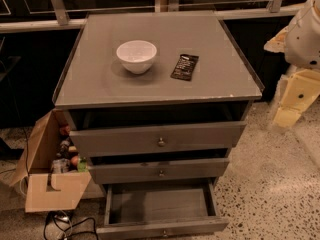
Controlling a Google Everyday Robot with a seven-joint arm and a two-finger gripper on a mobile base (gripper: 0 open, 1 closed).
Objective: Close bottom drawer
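The grey cabinet [160, 91] has three drawers. The bottom drawer [162, 227] is pulled far out; its slim front panel with a small brass knob [164, 232] is at the lower frame edge, and its inside [160, 204] holds nothing. The middle drawer [160, 171] and the top drawer [157, 139] are each pulled out a little. My arm [305, 29], white with pale yellow parts, comes in at the right edge. My gripper [289, 111] hangs to the right of the cabinet, higher than the top drawer, apart from all three drawers.
A white bowl [136, 55] and a dark packet [184, 66] lie on the cabinet top. An open cardboard box [47, 176] with several items stands against the cabinet's left side. Cables [67, 225] lie on the floor below it. Speckled floor [270, 184] spreads to the right.
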